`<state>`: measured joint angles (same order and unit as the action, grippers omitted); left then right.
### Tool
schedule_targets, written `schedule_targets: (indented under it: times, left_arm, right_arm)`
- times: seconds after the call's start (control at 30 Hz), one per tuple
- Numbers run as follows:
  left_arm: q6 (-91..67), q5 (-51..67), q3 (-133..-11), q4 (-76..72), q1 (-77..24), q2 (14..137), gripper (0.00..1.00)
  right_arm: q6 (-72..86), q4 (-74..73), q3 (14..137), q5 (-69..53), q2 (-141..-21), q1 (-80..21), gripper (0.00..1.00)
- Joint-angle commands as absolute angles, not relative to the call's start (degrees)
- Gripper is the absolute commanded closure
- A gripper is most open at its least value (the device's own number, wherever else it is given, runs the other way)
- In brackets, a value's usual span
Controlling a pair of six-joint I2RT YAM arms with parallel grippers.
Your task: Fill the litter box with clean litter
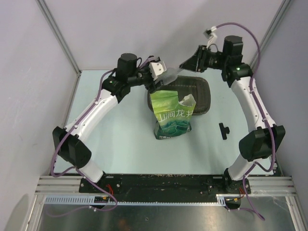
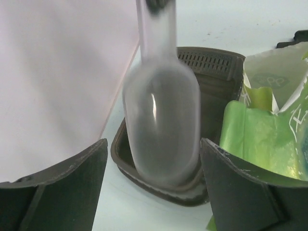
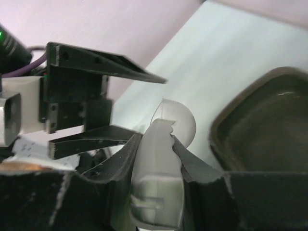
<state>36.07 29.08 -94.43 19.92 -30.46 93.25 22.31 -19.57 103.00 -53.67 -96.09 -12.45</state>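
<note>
Litter box: you have a shallow dark grey-brown tray, a rounded rectangle with a raised rim. A slotted grille shows at one end in the left wrist view. It lies flat on the table, near the middle of the far edge.
Bag: a green printed pouch, torn open at the top. It stands just on the near side of the box and hides the box's near rim from above.
Scoop: clear plastic, blurred in the left wrist view. Its bowl hangs over the box's left end.
Right gripper: look at your right wrist view. The fingers are closed tight on the scoop's handle.
Left gripper: its jaws stand wide apart either side of the scoop's bowl. There is a gap on both sides and it holds nothing.
Black part: a small piece lying alone toward the table's right edge, well apart from the box.
</note>
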Motion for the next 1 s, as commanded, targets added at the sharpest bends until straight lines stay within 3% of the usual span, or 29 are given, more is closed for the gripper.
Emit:
schedule_targets:
  times: [0.0, 0.13, 0.33, 0.57, 0.67, 0.77, 0.8, 0.97]
  left_arm:
    - [32.5, 31.1, -91.9, 19.8, -28.9, 86.1, 0.18]
    - [30.5, 34.1, -86.3, 21.1, -28.8, 83.1, 0.13]
    - [21.1, 40.2, -85.1, 23.4, -29.0, 85.7, 0.14]
    - [18.5, 40.5, -90.0, 26.2, -28.9, 91.9, 0.22]
    - [18.8, 42.2, -91.0, 27.9, -28.7, 92.9, 0.31]
    - [19.4, 44.9, -91.0, 29.9, -28.8, 93.1, 0.48]
    - [19.6, 46.0, -91.0, 30.1, -28.8, 93.1, 0.60]
    - [19.4, 48.3, -91.1, 30.5, -28.8, 92.5, 0.93]
  right_arm:
    - [14.9, -26.6, 110.3, -45.7, -94.8, -8.4, 1.00]
    - [8.7, -32.1, 112.0, -39.8, -92.5, -7.3, 1.00]
    - [3.8, -41.7, 115.5, -40.2, -90.5, -6.9, 1.00]
    - [0.7, -49.0, 118.3, -39.2, -88.2, -6.9, 1.00]
    - [-1.2, -53.9, 119.4, -39.8, -88.7, -6.9, 1.00]
    - [-3.1, -56.9, 119.3, -39.6, -88.3, -7.2, 1.00]
    - [-3.6, -57.5, 119.4, -39.3, -88.5, -7.6, 1.00]
    - [-6.7, -63.3, 121.9, -38.8, -88.9, -7.8, 1.00]
